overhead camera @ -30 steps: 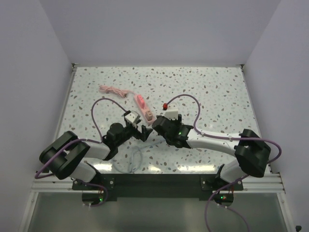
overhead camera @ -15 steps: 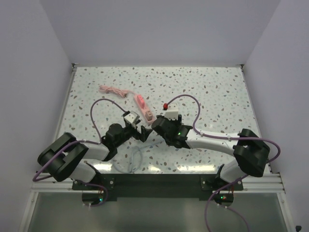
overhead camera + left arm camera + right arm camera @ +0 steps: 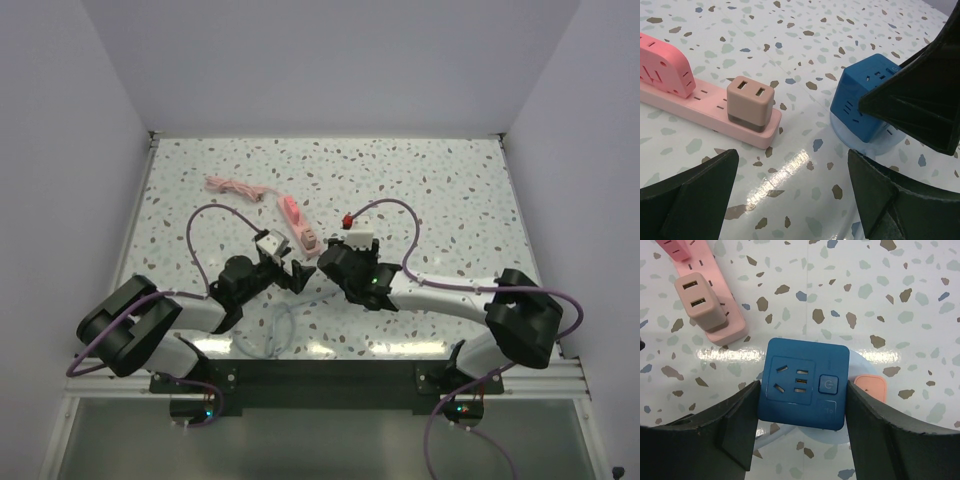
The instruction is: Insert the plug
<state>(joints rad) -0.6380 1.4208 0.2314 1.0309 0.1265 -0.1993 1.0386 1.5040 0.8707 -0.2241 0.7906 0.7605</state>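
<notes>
**Top view.** The left claw (image 3: pixel 296 272) and right claw (image 3: pixel 330 262) hang nose to nose over the speckled terrazzo counter (image 3: pixel 450 190), right at the near end of the long pink plastic power strip (image 3: pixel 297 221). The plug is hidden under the right claw here. With both arms this crowded, a sideways swing by either could strike the other or shove the strip askew.

**Left wrist.** The left claw is released, its fingers spread wide over bare counter with nothing between them. Ahead, a beige square charger block (image 3: pixel 750 102) stands in the strip's end socket. Near it, apart from the strip, a blue plastic cube adapter (image 3: pixel 862 102) is held by the right claw above a pale blue round disc (image 3: pixel 875 145). Nothing holds the strip, so it would likely slide away under any push to seat the plug.

**Right wrist.** The right claw is clenched on the blue cube, one finger against each side, with the socket face and button upward. The cube's prongs cannot be seen, so the mating side is unclear, and it may be presented the wrong way round. The grip is on smooth flat walls, so the cube could twist or slip under insertion force. The charger block fills the nearest socket and could foul the cube's bulk. A small salmon-pink rounded piece (image 3: pixel 871 388) just beside the right finger could snag.
</notes>
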